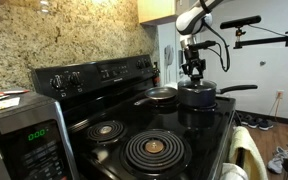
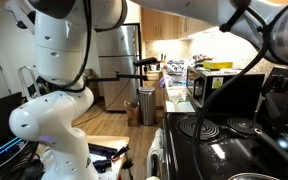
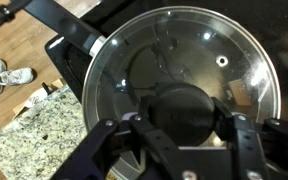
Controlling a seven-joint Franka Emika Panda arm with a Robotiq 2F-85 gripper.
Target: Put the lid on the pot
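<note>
Lid [image 3: 179, 65] front and centre in the wrist view: clear glass dome, bright steel rim, black knob [image 3: 184, 105] dead in the middle. It's lying squarely over the pot [image 3: 66, 25], rim lined up with rim, the pot's long dark handle running off toward the top corner. Whether it's fully seated or a hair above, I can't say from here. End effector [image 3: 186, 128] is right on it, jaws drawn in against either side of the knob, and it looks clamped on. That knob is the one sensible hold, since the glass is smooth and slippery and the rim is too wide and thin to pinch. I'd expect a stiff, moderately heavy piece with its weight out at the rim, so it'll want to tilt if the grip is off centre. And it's glass, so it chips or cracks if dropped or knocked on the pot's edge; a level, gentle set-down and a straight-up release is the call. Pulling back to an exterior view, the pot sits toward the back of the black glass stovetop [image 1: 189, 130], with the silvery pan [image 1: 161, 95] just beside it. A coil burner [image 1: 152, 150] lies nearer the camera, and a microwave [image 1: 19, 135] fills the corner.
</note>
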